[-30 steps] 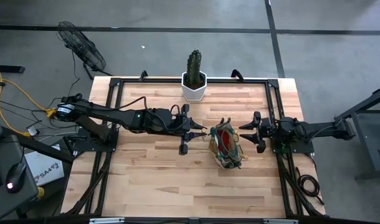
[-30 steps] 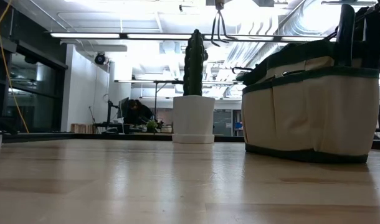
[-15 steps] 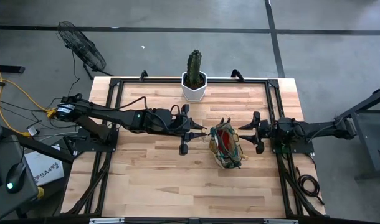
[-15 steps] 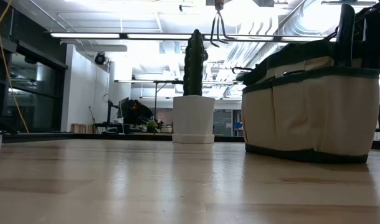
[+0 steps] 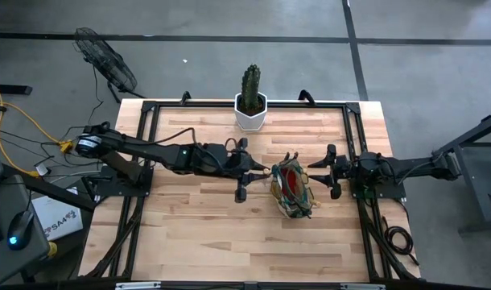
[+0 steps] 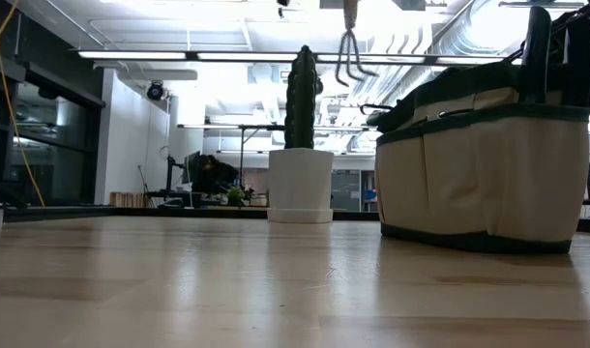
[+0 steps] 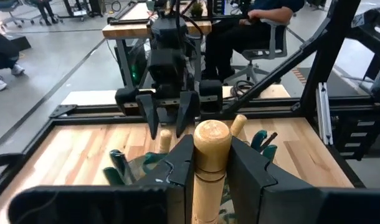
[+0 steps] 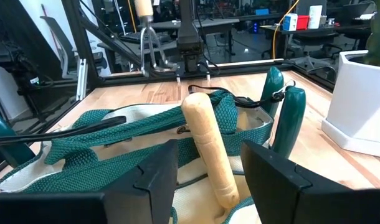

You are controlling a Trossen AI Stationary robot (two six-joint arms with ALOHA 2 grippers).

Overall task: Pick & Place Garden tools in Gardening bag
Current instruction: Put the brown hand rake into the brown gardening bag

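My left gripper [image 5: 262, 171] reaches in from the table's left and is shut on the mini rake [image 6: 351, 53]. The rake hangs high above the table, just left of the gardening bag [image 5: 292, 187]. The olive and tan bag stands on its base at mid table. It holds a red glove [image 5: 290, 179], wooden handles [image 8: 209, 149] and green handles [image 8: 288, 118]. My right gripper [image 5: 312, 167] waits open just right of the bag, touching nothing. My left gripper pinches the rake's wooden handle near its top end [image 7: 212, 134] between its two fingers [image 7: 180, 165]. The fingers come in level from the table's left and lie across the handle. The rake hangs upright, its metal tines [image 8: 154, 56] pointing down, clear of table and bag.
A green cactus in a white hexagonal pot [image 5: 250, 109] stands at the table's far edge, behind the bag. A black frame [image 5: 149, 109] runs round the tabletop. Bare wood lies toward the near edge. A seated person [image 7: 265, 25] is in the room beyond.
My left gripper has carried the rake slightly down and toward the bag. In the low view the tines now hang lower and closer to the bag's top. The rake stays upright in the hold.
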